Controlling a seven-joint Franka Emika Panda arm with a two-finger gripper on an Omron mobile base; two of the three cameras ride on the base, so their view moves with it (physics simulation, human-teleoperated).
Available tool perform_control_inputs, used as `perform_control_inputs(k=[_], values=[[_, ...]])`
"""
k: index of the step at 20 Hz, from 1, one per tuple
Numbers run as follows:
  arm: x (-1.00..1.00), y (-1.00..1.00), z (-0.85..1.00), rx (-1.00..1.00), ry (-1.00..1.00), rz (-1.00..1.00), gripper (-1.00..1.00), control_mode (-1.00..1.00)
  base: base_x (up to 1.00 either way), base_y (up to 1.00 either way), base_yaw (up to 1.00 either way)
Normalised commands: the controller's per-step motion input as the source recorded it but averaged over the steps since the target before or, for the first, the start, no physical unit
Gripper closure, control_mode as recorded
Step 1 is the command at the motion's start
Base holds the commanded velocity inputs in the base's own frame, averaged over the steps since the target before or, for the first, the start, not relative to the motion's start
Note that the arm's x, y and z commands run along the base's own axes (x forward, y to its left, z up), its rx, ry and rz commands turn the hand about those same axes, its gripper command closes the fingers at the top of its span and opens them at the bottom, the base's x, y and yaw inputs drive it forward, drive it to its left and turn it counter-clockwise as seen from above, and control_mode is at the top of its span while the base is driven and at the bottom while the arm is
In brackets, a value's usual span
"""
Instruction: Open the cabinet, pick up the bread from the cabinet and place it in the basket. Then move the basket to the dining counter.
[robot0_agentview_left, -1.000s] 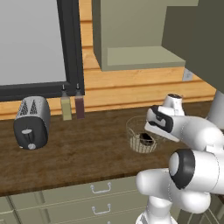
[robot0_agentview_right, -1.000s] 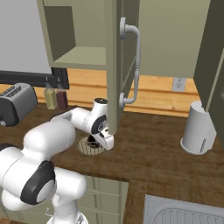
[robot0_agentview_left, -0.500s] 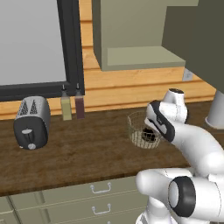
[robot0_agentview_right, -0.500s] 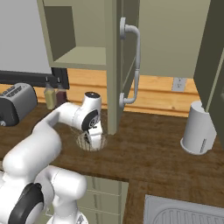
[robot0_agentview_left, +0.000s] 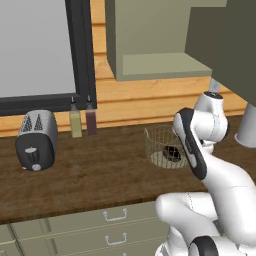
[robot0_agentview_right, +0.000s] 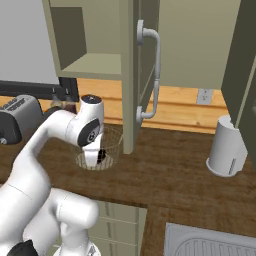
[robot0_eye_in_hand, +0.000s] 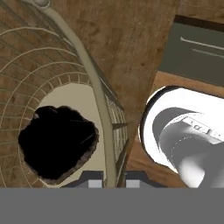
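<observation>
The round wire-mesh basket (robot0_agentview_left: 159, 144) (robot0_agentview_right: 116, 145) stands on the wooden worktop below the cabinet (robot0_agentview_left: 150, 45), whose door (robot0_agentview_right: 131, 75) with its silver bar handle (robot0_agentview_right: 156, 75) hangs open. The bread (robot0_eye_in_hand: 57, 142), a dark lump, lies on the basket's pale base (robot0_agentview_left: 173, 154). My gripper (robot0_eye_in_hand: 111, 180) (robot0_agentview_right: 93, 160) reaches down at the basket's rim (robot0_eye_in_hand: 99, 98), one fingertip inside and one outside, shut on the rim wire. The dining counter is out of view.
A toaster (robot0_agentview_left: 36, 140) and two bottles (robot0_agentview_left: 82, 121) stand at the left by the dark window frame. A white lidded pot (robot0_agentview_right: 227, 147) sits at the right, a sink (robot0_agentview_right: 210, 245) lies in front of it, and drawers (robot0_agentview_left: 115, 215) run below the worktop.
My hand has risen and turned, with the basket's rim between its fingers. The basket and bread have shifted a little with it.
</observation>
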Motion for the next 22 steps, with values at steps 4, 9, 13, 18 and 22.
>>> perform_control_inputs(k=[4,9,13,18,22], values=[[-0.36,0.13,0.62,-0.23,-0.07,0.03,1.0,-1.0,0.0,0.0,0.0],[-0.34,0.02,0.37,-0.15,-0.04,0.14,1.0,-1.0,0.0,0.0,0.0],[-0.57,0.15,0.04,0.0,-0.08,0.03,1.0,-1.0,0.0,0.0,0.0],[-0.48,0.0,0.0,0.11,-0.11,-0.05,1.0,-1.0,0.0,0.0,0.0],[-0.23,0.0,0.09,0.16,-0.2,-0.11,1.0,-1.0,0.0,0.0,0.0]])
